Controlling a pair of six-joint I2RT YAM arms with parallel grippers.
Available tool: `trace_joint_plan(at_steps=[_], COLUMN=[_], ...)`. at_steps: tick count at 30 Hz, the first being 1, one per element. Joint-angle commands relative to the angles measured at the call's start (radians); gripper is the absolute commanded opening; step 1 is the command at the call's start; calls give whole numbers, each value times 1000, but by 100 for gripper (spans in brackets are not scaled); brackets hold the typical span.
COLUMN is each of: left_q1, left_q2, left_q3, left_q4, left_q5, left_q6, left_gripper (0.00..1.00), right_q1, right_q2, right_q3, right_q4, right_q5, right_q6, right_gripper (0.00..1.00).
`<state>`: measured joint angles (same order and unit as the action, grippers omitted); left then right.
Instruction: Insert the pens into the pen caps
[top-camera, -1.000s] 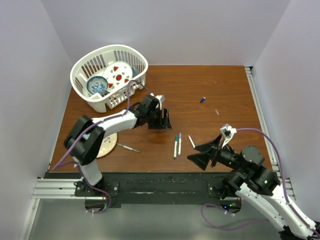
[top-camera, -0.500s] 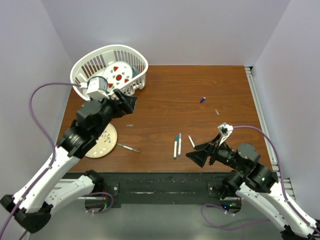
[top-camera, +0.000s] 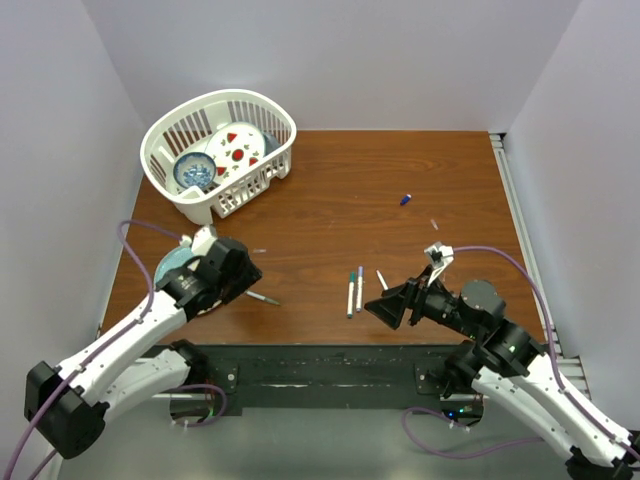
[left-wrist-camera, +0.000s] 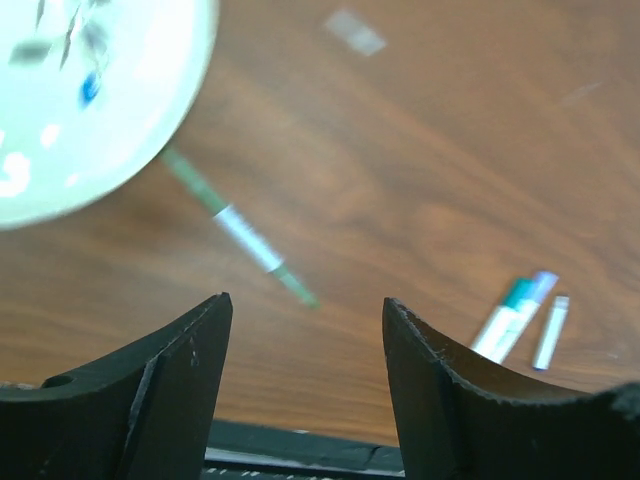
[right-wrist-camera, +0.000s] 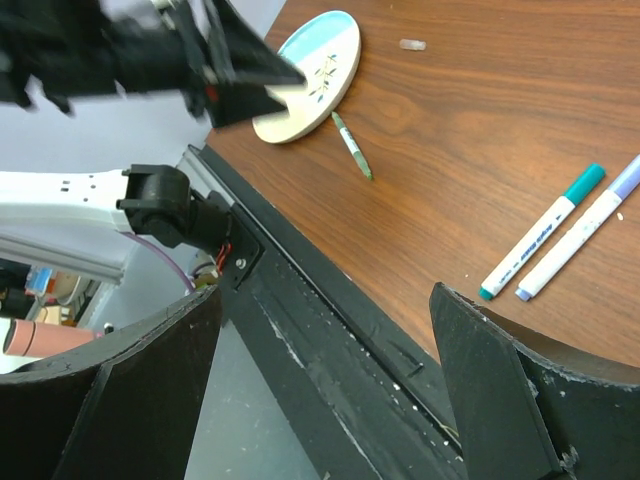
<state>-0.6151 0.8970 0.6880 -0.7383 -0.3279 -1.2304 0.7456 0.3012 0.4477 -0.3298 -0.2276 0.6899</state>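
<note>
Two white pens lie side by side near the front middle, one with a teal cap (top-camera: 351, 293) and one with a purple cap (top-camera: 359, 288); they also show in the right wrist view (right-wrist-camera: 545, 245) and the left wrist view (left-wrist-camera: 515, 318). A thin green-ended pen (top-camera: 262, 297) lies beside the plate and shows in the left wrist view (left-wrist-camera: 240, 225). A short white piece (top-camera: 383, 282) lies right of the pair. A blue cap (top-camera: 405, 199) lies far back right. My left gripper (top-camera: 240, 280) is open and empty above the green pen. My right gripper (top-camera: 388, 310) is open and empty, right of the pair.
A white basket (top-camera: 160, 140) with dishes stands at the back left. A pale blue plate (top-camera: 170, 265) lies under the left arm. A small grey bit (top-camera: 434, 224) and a tiny clear bit (top-camera: 260, 250) lie on the wood. The black front rail (right-wrist-camera: 330, 330) runs below the right gripper.
My left arm has swung from the basket area back to the near left, over the plate and green pen. My right gripper has shifted slightly left. The pens have not moved.
</note>
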Motion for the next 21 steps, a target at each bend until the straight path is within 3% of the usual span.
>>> trace_joint_plan(at_steps=[1,9,14,21], left_q1=[5,3,5,5], left_q2=[-3,147,238,376], left_q3=[-94,-74,-16,24], left_q4=[59,134,111,94], left_q5=[30,-20,-5,12], left_q6=[-201,-211,-242,-254], left_gripper=[67,57,62,61], right_q1=[0,0,0,0], right_q2=[16,-13,-20,-27], right_q3=[-3,0,8,11], right_q4=[66,35,18,12], right_q5=[-22,-10,-6,-3], right_q6=[13,3,-7,-15], right_gripper=[88,88,88,88])
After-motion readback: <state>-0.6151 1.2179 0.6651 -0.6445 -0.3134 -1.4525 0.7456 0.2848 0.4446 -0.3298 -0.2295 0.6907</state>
